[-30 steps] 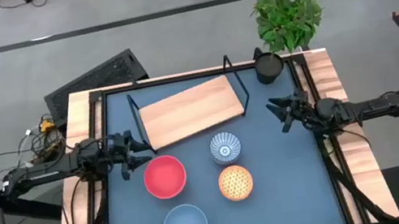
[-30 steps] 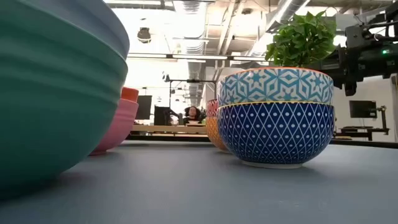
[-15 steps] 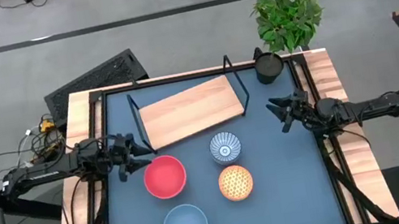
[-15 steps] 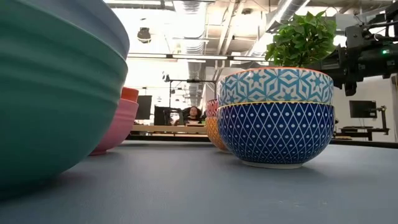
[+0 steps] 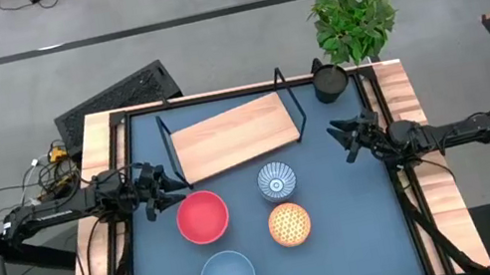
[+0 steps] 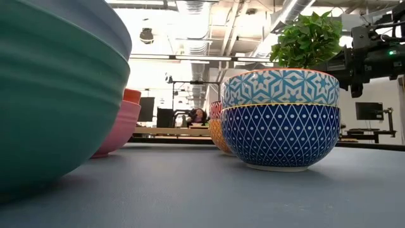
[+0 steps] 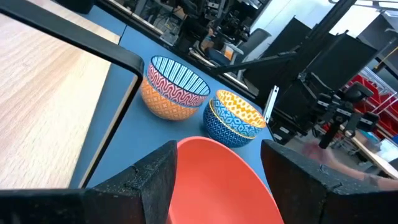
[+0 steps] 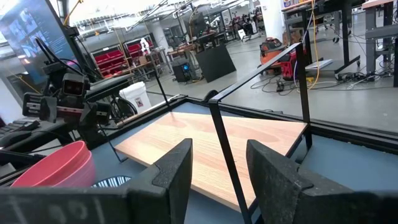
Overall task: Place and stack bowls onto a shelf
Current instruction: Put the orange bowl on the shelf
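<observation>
Four bowl stacks sat mid-tabletop point(image 5: 362, 228), shelf point(image 5: 233, 136) near far edge w/ black cup point(image 5: 328, 81), plant point(image 5: 353, 19) by far right corner. Left gripper point(image 5: 161, 190), right gripper point(image 5: 346, 137): fingers apart, empty.

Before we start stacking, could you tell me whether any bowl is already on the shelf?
No, the shelf is bare in the high view.

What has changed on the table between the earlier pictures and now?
Nothing visibly changed on the table. The left gripper is open beside the red bowl, the right gripper is open near the shelf, and all four bowl stacks lie as they were.
</observation>
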Tool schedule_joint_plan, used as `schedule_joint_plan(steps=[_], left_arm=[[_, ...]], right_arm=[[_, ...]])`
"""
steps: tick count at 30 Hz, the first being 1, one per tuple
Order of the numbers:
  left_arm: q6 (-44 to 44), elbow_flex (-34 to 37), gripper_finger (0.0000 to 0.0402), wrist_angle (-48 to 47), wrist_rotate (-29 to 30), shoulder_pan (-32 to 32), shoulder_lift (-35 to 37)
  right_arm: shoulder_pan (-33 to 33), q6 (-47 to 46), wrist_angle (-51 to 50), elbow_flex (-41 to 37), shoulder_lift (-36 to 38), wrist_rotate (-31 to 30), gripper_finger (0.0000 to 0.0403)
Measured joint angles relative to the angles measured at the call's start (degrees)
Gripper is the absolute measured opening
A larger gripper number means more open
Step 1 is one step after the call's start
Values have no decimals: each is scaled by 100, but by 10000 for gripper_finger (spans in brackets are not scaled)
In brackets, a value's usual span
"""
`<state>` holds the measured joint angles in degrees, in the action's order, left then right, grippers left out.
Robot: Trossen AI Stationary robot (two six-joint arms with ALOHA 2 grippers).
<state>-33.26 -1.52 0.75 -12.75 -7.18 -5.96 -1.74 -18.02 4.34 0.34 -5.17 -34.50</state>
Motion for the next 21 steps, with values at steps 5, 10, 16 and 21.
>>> schedule_joint_plan(steps=[5,10,16,21], left_arm=[[0,0,220,0,2,0,0],[356,4,220,-11,582,0,0],[729,4,220,-63,1710,-8,-2],[762,4,220,-35,1965,0,-2]], right_arm=[[0,0,1,0,-1,0,177],[21,-1,294,13,-2,-56,177],[39,-4,859,98,2,-157,177],[39,-1,846,94,-2,-360,177]])
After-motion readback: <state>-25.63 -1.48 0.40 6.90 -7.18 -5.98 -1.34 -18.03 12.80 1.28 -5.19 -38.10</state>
